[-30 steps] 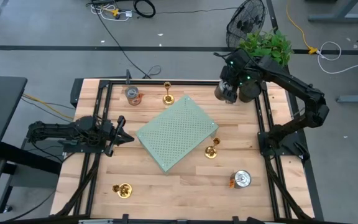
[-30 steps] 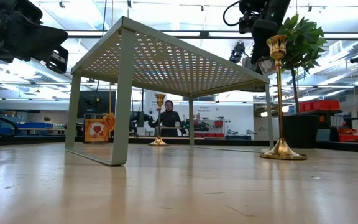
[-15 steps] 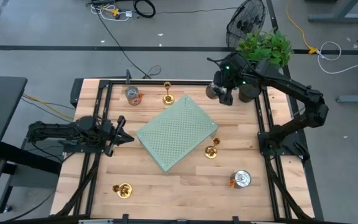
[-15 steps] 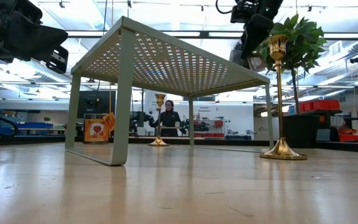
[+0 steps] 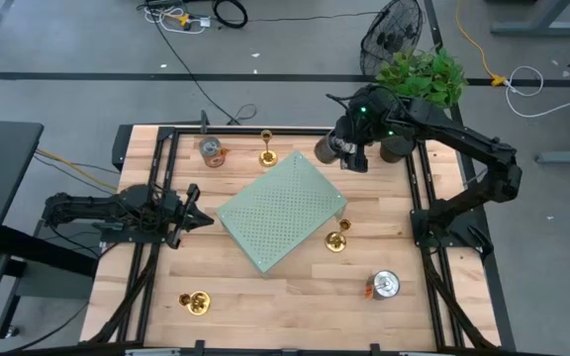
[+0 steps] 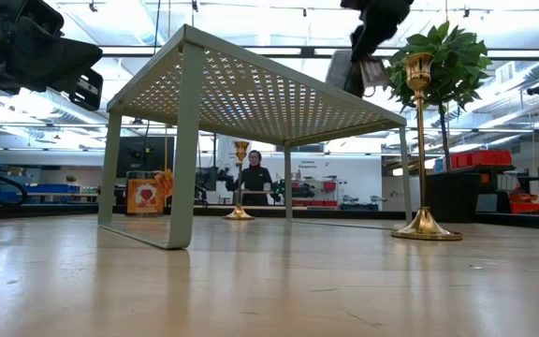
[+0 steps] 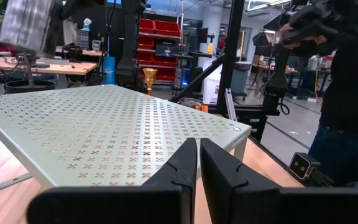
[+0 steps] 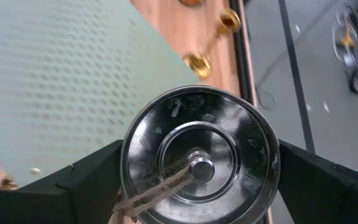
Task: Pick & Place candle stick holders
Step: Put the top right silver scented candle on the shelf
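Leftward since a second ago, the right gripper (image 5: 330, 153) carries its clamped silver can (image 8: 199, 154) to the green perforated shelf's (image 5: 281, 211) one-o'clock edge. Three candle stick holders (image 5: 266, 151) (image 5: 337, 238) (image 5: 197, 302) stand at twelve, four and seven o'clock on the wooden table (image 5: 305, 307). At nine, the left gripper (image 5: 196, 210) waits, fingers together.

Grey concrete floor (image 5: 265, 94) with cables (image 5: 191, 15), a floor fan (image 5: 392, 35), green potted plant (image 5: 424, 71). Red storage bins (image 7: 166, 37) behind, ceiling strip lights (image 6: 279, 54), person (image 6: 254, 176) standing far back.
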Motion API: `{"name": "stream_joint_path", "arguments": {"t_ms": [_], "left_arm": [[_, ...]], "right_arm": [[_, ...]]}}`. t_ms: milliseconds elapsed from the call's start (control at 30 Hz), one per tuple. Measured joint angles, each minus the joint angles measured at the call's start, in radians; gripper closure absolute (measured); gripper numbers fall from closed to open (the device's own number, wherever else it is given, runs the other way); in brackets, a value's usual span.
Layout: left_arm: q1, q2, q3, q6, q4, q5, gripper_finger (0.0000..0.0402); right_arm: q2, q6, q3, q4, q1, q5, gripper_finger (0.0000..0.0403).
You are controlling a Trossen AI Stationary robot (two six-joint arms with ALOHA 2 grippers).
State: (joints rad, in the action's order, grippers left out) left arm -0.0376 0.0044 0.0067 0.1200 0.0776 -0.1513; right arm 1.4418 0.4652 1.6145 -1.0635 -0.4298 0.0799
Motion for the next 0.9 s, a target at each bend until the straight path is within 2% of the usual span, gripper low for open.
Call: {"name": "stream_joint_path", "arguments": {"t_ms": [200,633,900], "left_arm": [[0.0,0.0,0.0,0.0,0.0,0.0,0.0376],[0.0,0.0,0.0,0.0,0.0,0.0,0.0376],[0.0,0.0,0.0,0.0,0.0,0.0,0.0376]], "right_arm": [[0.0,0.001,0.013,0.026,0.058,0.07,0.0034],[0.006,-0.046,0.014,0.027,0.195,0.068,0.0034],[0.01,-0.064,0.014,0.042,0.225,0.074,0.0034]]}}
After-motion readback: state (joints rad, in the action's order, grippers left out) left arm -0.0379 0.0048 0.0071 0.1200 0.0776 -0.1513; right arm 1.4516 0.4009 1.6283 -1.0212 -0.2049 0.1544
